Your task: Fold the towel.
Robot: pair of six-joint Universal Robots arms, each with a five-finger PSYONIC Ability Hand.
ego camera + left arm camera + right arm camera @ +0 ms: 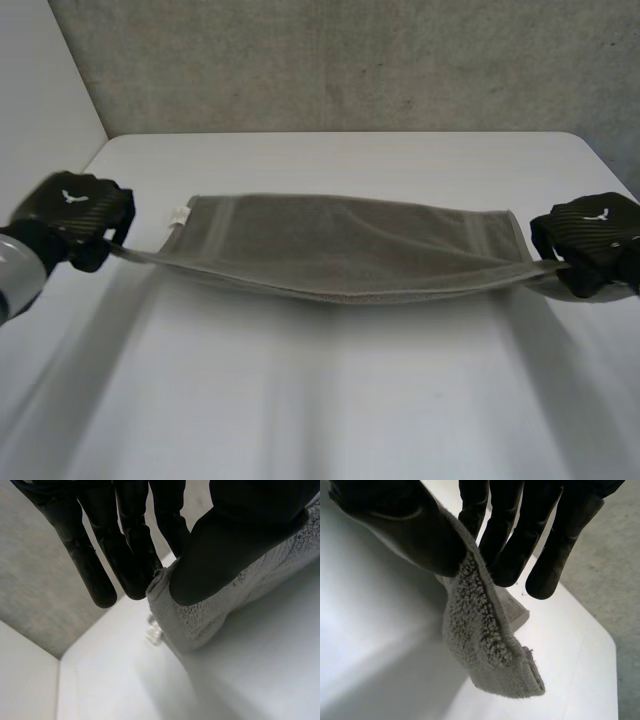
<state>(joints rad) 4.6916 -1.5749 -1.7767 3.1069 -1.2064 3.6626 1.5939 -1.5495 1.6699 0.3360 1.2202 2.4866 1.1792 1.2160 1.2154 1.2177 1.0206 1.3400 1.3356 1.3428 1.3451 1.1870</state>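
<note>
Towel [350,245] is held stretched over the table [330,400], its long axis running from left hand [75,215] to right hand [595,240]; one end corner is pinched between thumb and fingers [135,555] by the left, the edge in from the other corner by the right.

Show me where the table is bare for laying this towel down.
Widest bare patch: the table on the near side of the towel. A narrower strip lies between its far edge and the wall. Crowded: the middle band, where the towel stretches from left hand to right hand.
</note>
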